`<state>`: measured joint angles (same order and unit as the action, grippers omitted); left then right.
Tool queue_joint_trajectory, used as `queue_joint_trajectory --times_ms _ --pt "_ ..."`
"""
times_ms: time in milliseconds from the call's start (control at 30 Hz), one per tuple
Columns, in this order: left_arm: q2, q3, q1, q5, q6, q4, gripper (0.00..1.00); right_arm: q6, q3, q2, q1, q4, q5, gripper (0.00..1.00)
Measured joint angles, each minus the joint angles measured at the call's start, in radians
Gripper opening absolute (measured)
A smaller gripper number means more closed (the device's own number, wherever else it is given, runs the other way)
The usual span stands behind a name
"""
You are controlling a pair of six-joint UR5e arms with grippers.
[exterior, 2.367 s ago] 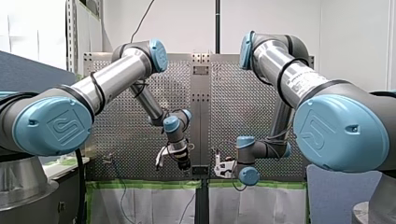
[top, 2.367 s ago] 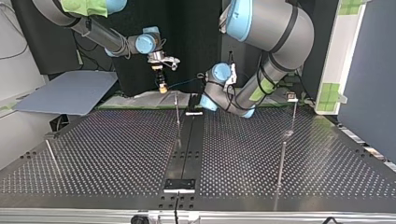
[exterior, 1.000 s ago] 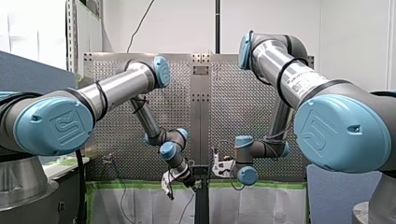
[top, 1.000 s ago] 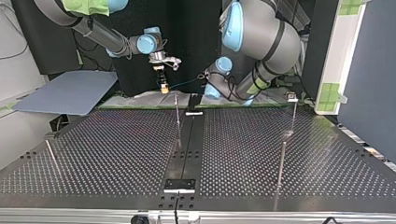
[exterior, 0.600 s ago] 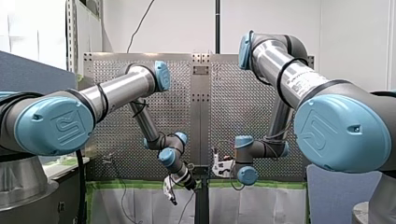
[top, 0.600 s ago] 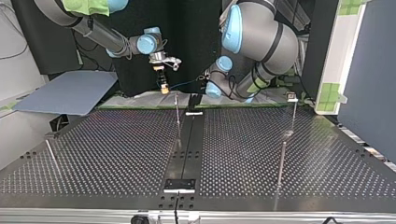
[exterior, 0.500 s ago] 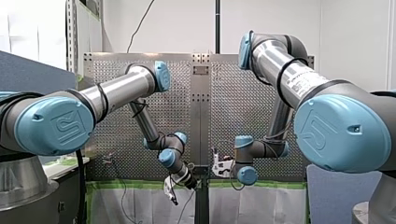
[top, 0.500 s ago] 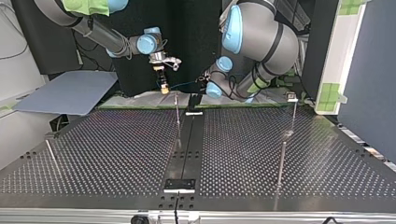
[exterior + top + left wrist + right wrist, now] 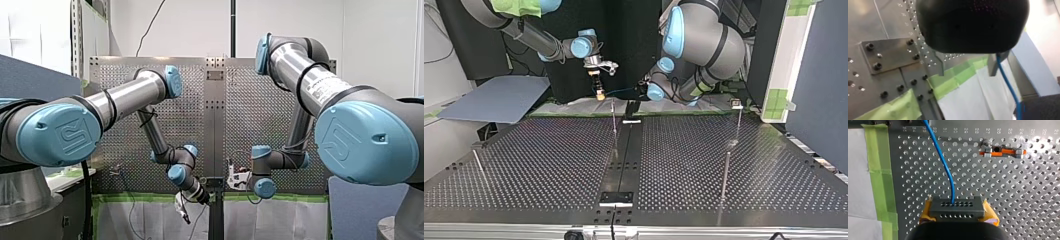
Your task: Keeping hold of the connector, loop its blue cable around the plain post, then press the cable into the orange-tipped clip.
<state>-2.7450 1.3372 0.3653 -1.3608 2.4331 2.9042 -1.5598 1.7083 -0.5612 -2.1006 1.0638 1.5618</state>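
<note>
1. Front view. My black left gripper [image 9: 183, 210] hangs below the near edge of the perforated metal table [image 9: 270, 115], with the elbow folded low and the wrist angled downward. My right gripper [image 9: 235, 178] sits at that edge beside the table's middle seam, its forearm dropping steeply to a level wrist. I cannot make out the cable here.
2. Top view. The thin blue cable [image 9: 620, 91] spans almost level between the two grippers. A thin upright metal rod [image 9: 614, 125] stands in front of that span, nearer my right gripper. I cannot tell whether it is the plain post.
3. Left wrist view. The two metal fingers [image 9: 940, 63] stand wide apart and clamp nothing. The cable passes one finger and runs on beyond the strip of green tape [image 9: 953, 80]. I cannot tell whether it touches that finger.
4. Right wrist view. The yellow pads [image 9: 926, 210] are closed on the flanks of the dark grey rectangular connector [image 9: 957, 208]. The cable leaves the connector's face and runs ahead, bending toward the taped edge. The small orange-and-metal clip [image 9: 1001, 152] lies ahead on the cable's other side, well apart from it, with its long axis across the cable's. I judge that the looping is not yet begun.
</note>
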Motion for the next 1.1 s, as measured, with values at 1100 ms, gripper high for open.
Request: queue_joint_trajectory --times_ms 1100 --pt "0.129 0.142 -0.001 -0.278 -0.329 -0.045 0.0 -0.013 0.0 0.003 0.014 -0.011 0.002 0.0"
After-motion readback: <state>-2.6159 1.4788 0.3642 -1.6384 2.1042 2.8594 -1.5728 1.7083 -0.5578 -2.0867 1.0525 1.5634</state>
